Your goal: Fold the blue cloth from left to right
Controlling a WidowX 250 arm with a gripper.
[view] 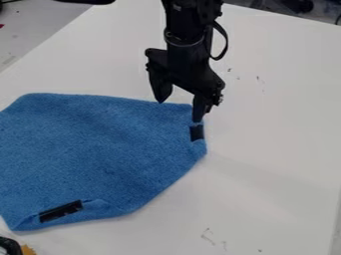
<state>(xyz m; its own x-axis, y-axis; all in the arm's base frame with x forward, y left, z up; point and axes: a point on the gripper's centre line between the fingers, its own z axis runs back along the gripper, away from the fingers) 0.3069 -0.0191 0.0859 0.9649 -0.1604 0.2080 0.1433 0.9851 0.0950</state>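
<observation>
The black gripper (178, 110) hangs at the upper middle, over the top right corner of a blue cloth (100, 149). Its two fingers stand apart, with a wide gap between them; the right one ends close to a black tag (196, 132) on the cloth's right edge. Whether that fingertip touches the cloth I cannot tell. The cloth lies mostly flat across the left and middle, some of its corners folded in. Near its bottom edge, beside a small fold, is a second, longer black strip (61, 211).
A white table (273, 149) lies under the cloth, its far edge running across the top right. At the bottom left corner is a black object (9, 245) with a yellowish piece (27, 250) beside it. Dark items stand beyond the far edge.
</observation>
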